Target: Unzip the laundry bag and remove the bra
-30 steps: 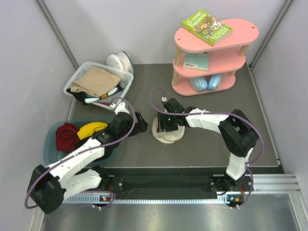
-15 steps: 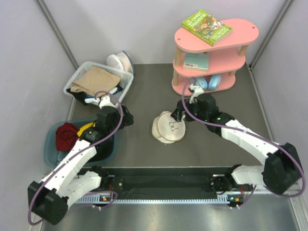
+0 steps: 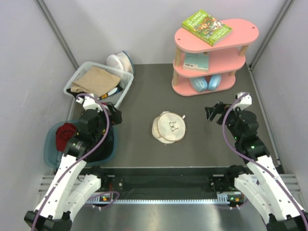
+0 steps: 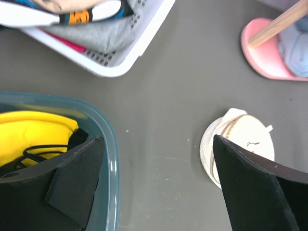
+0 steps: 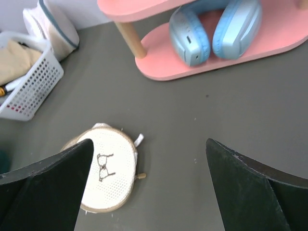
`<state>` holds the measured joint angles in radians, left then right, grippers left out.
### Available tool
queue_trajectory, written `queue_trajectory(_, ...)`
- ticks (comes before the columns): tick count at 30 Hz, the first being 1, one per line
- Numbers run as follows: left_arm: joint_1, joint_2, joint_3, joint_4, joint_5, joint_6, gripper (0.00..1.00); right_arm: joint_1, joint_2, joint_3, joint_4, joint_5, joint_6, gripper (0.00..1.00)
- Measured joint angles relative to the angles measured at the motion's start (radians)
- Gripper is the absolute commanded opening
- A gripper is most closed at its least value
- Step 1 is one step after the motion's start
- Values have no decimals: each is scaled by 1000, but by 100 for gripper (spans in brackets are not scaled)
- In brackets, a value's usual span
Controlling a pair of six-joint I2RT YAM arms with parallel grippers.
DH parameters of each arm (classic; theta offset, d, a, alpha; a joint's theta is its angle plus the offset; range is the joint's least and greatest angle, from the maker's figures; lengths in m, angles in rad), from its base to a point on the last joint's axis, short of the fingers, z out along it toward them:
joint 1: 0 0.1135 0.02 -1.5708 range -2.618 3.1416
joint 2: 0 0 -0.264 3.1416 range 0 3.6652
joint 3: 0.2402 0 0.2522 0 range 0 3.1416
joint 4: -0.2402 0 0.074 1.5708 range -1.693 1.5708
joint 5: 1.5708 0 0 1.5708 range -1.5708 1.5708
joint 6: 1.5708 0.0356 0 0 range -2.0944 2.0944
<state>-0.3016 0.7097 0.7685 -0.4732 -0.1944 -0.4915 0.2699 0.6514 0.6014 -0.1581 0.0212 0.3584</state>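
Note:
The laundry bag [image 3: 169, 127] is a small round cream mesh pouch with a tan zipper rim and a black bra-shaped mark, lying flat mid-table. It also shows in the left wrist view [image 4: 239, 137] and the right wrist view [image 5: 108, 175], where its zipper pull [image 5: 141, 176] sticks out at the right rim. My left gripper [image 3: 112, 116] [image 4: 158, 139] hangs open over the tub's edge, well left of the bag. Well right of the bag, my right gripper [image 3: 214, 113] [image 5: 149, 142] is open and holds nothing. The bra is hidden.
A white slatted basket [image 3: 126, 83] of clothes stands at the back left, with another mesh pouch [image 3: 120, 61] behind it. A teal tub [image 3: 50, 147] holding red and yellow items sits at the left. A pink shelf [image 3: 211, 60] carries a book and blue headphones [image 5: 214, 31].
My right gripper let go at the laundry bag, opened wide and drew back to the right. My left arm pulled back left toward the tub. The bag stays where it was.

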Motion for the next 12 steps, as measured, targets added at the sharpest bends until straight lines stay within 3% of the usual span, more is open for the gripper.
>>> queue_trajectory(12, 0, -46, 10, -2, -5, 28, 99, 0, 14, 0, -32, 42, -18, 100)
